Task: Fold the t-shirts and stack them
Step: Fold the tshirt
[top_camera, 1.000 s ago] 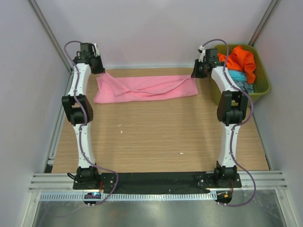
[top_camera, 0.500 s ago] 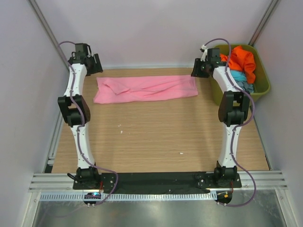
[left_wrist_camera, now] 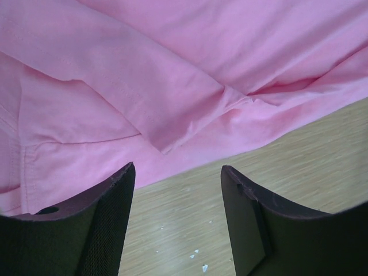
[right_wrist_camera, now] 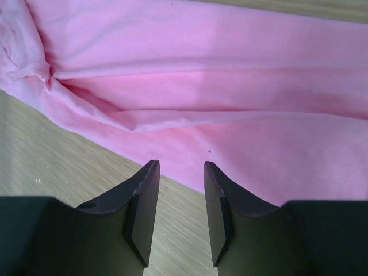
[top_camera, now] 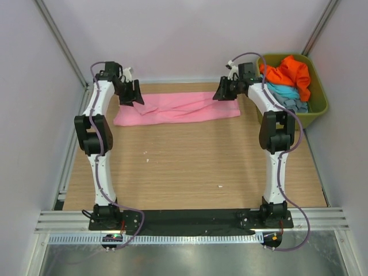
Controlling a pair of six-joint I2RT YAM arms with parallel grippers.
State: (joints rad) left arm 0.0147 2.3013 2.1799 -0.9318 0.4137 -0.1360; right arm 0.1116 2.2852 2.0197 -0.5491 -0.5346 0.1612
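A pink t-shirt lies folded into a long band across the far part of the table. My left gripper hovers over its left end, open and empty; in the left wrist view the pink fabric fills the upper part, with bare wood between the fingers. My right gripper hovers over its right end, open and empty; the right wrist view shows the shirt just beyond the fingertips. An orange t-shirt, a light blue one and a grey-blue one lie in the tub.
An olive-green plastic tub stands at the far right, beside the right arm. White walls with metal rails close in the table at the back and both sides. Small white specks lie on the wood.
Both grippers have swung inward from the far corners and now sit over the two ends of the pink t-shirt. The shirt itself lies flat, released since a second ago.
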